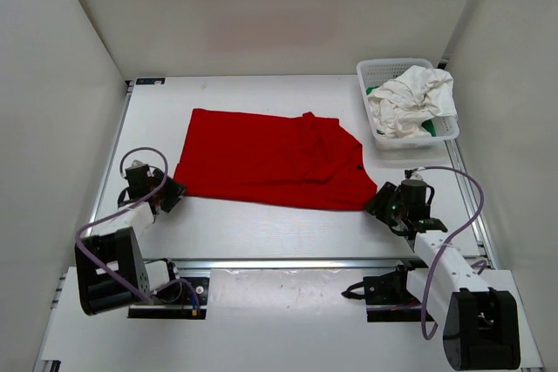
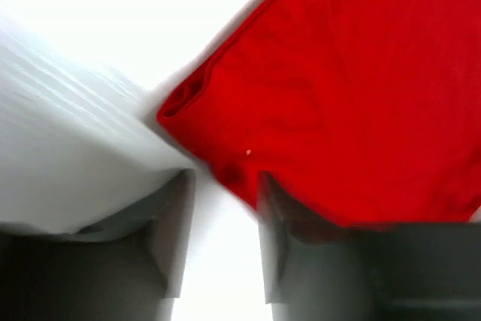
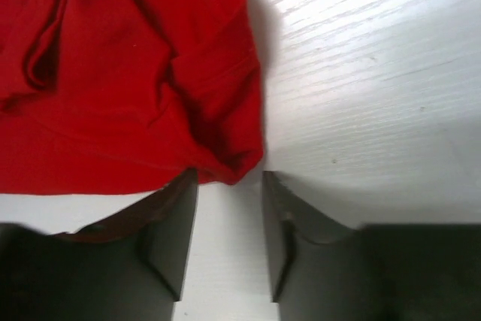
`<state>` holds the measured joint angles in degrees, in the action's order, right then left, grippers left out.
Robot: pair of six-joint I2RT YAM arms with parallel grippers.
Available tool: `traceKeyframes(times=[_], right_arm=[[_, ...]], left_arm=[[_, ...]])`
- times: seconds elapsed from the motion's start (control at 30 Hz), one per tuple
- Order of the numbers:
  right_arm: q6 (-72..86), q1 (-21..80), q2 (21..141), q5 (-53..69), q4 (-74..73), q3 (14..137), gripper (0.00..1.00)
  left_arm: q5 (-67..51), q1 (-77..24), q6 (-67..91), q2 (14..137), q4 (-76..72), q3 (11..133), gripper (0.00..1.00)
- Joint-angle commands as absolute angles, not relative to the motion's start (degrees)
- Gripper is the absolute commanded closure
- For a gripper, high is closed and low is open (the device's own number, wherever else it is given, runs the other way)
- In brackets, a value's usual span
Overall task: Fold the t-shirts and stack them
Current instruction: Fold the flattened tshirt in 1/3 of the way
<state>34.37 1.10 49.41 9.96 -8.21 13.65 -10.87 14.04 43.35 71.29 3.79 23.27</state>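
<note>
Red t-shirt point(image 1: 270, 158) lies spread on the table point(image 1: 261, 233), roughly centre, with the right part bunched and creased and the left part flatter. I see the left gripper point(image 1: 170, 193) low at the shirt's near-left corner. In its wrist view the fingers point(image 2: 169, 246) stand apart with bare table in the gap, and the red hem lies right at the tips, not pinched. The right gripper point(image 1: 377, 202) sits at the near-right corner. Its fingers point(image 3: 173, 238) are also apart, the red corner is just beyond the tips and nothing is clamped. The white t-shirt point(image 1: 410, 98) is crumpled in the basket point(image 1: 370, 69) at the far right, spilling over the rim. Bits of the green t-shirt point(image 1: 373, 91) peek out under it at the basket's left side and near-right part, and the rest is hidden.
</note>
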Motion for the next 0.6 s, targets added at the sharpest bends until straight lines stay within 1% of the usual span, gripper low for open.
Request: traceKeyframes(times=[0.0,0.03,0.07,0.1,0.13,0.17,0.2,0.23,0.33,0.43,0.47,0.53,0.57], right_arm=[[33.48,2.72,48.26,11.25,-9.41,14.16,0.59],[34.62,2.81,47.90,11.69,-9.14,13.11,0.57],[35.06,2.73,47.29,11.69,-8.27,12.14,0.57],[35.42,2.81,47.63,12.04,-7.22,11.52,0.57],[35.42,2.29,47.98,12.13,-6.86,10.99,0.56],[35.68,2.20,48.34,12.13,-6.07,10.81,0.57],[36.12,2.55,48.86,11.69,-5.63,10.20,0.57],[36.47,2.37,48.78,11.60,-4.32,9.50,0.58],[37.53,2.29,48.17,12.13,-1.86,8.44,0.57],[37.36,2.11,48.69,12.13,-0.97,8.61,0.57],[37.35,2.02,48.34,12.30,-0.62,8.35,0.56],[37.53,1.67,48.43,12.48,-0.35,8.09,0.56],[37.70,0.97,48.43,12.92,-0.53,7.82,0.56]], left_arm=[[-7.04,13.45,42.10,66.99,5.97,21.71,0.28],[-6.60,13.71,42.01,66.10,6.50,21.71,0.24],[-5.98,13.28,41.92,65.05,7.11,21.80,0.17],[-4.85,13.01,41.75,64.87,6.95,21.62,0.14],[-4.92,13.36,42.01,64.78,7.03,21.36,0.15],[-5.27,13.53,42.45,64.78,6.34,21.18,0.23],[-6.06,13.71,43.23,65.82,6.24,20.75,0.34],[-7.46,14.15,44.20,67.05,5.46,20.48,0.36],[-9.31,15.29,46.05,69.78,4.31,19.17,0.38],[-8.96,15.38,47.98,69.78,0.80,18.02,0.37],[-8.96,15.12,48.60,70.31,0.62,18.37,0.40],[-8.70,15.03,48.95,71.80,-1.14,18.55,0.42],[-9.83,15.03,49.04,72.76,-1.84,18.89,0.46]])
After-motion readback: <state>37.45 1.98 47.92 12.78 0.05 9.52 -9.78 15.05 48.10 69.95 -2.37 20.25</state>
